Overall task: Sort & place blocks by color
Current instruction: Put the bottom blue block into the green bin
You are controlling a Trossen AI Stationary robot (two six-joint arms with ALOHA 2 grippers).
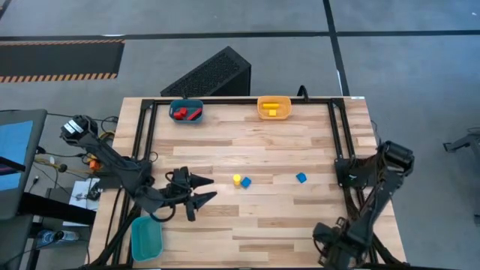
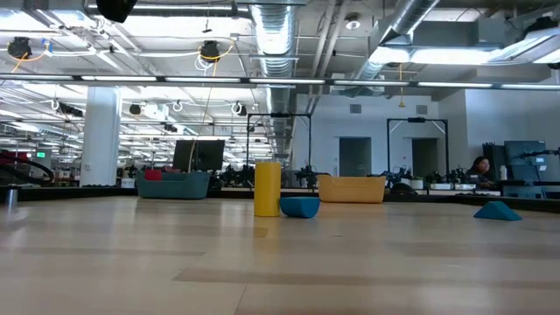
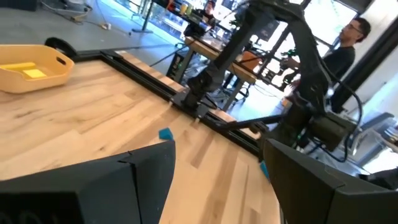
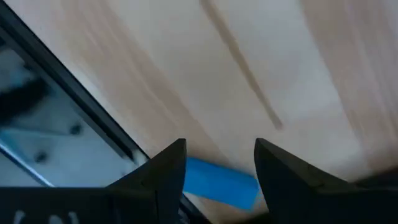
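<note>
A yellow block (image 1: 237,179) and a blue block (image 1: 246,181) lie side by side at mid-table; in the low view the yellow block (image 2: 267,188) stands upright beside the blue block (image 2: 300,207). A second blue block (image 1: 301,178) lies farther right, also in the left wrist view (image 3: 165,133). Red blocks (image 1: 186,113) lie in the dark-blue bin (image 1: 174,105), and yellow blocks (image 1: 273,111) in the yellow bin (image 1: 260,101). My left gripper (image 1: 214,187) is open, just left of the pair, touching nothing. My right gripper (image 4: 220,144) is open, reaching down over a blue block near the table's near right corner.
A teal bin (image 1: 146,238) sits at the table's near left corner. A black frame rail (image 1: 240,100) runs along the far edge and down both sides. In the right wrist view a blue block (image 4: 221,180) shows behind the fingers. A person (image 3: 348,46) stands beyond the table.
</note>
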